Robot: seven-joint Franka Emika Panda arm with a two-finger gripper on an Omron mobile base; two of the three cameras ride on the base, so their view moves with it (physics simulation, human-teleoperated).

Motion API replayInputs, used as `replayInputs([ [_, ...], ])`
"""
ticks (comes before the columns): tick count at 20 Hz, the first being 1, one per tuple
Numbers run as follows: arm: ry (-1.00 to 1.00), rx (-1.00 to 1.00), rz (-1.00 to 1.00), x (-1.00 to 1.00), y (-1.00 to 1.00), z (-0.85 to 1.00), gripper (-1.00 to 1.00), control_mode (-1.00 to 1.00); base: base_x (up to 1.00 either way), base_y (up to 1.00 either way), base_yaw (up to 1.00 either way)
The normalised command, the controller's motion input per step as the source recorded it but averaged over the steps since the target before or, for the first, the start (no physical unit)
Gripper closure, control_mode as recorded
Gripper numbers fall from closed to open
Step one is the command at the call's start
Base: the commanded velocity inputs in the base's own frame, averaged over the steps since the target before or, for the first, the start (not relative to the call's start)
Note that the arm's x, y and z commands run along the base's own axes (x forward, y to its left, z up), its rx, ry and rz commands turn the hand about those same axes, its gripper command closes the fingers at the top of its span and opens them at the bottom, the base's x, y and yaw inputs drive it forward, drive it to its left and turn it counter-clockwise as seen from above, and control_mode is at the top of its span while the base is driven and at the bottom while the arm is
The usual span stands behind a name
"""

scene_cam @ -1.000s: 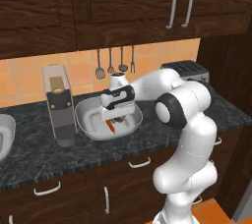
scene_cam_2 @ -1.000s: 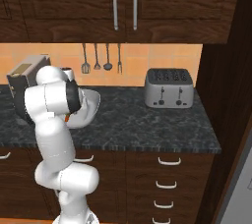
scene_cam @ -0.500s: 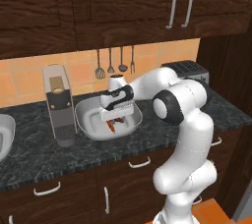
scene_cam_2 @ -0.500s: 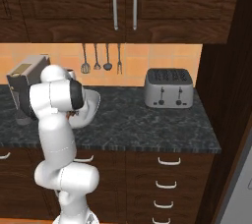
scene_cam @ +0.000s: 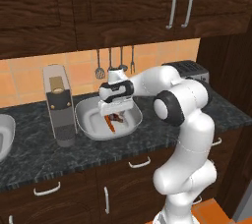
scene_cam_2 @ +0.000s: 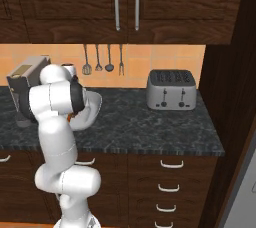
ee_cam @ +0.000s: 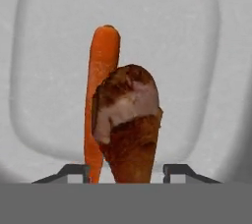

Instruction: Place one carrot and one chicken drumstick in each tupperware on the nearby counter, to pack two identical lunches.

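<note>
On the black-grey speckled stone desk (scene_cam: 162, 127): one wide, shallow light-grey rounded-square tupperware (scene_cam: 87, 120), just beside a tall grey appliance (scene_cam: 59, 105). Contents: one orange tapered carrot (ee_cam: 100, 75) and one browned chicken drumstick (ee_cam: 129, 120), lying side by side and touching, the drumstick partly over the carrot. White arm's dark two-finger claw (scene_cam: 115, 110) poised low over the container, its tips (ee_cam: 74, 171) set apart on either side of the food, clamped on nothing. Second light-grey tupperware (scene_cam: 4, 137) at far left edge. Boxy silver toaster (scene_cam_2: 171, 89) well apart to the right.
</note>
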Motion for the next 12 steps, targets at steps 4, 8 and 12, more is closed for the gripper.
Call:
replayInputs([
  [4,0.01,-0.01,0.00,0.00,0.00,0.34,-1.00,-1.00,0.00,0.00,0.00],
  [8,-0.03,0.02,-0.02,-0.89,-0.10,0.34,-1.00,-1.00,0.00,0.00,0.00],
  [12,-0.12,0.10,-0.10,-1.00,-0.44,0.00,-1.00,-1.00,0.00,0.00,0.00],
])
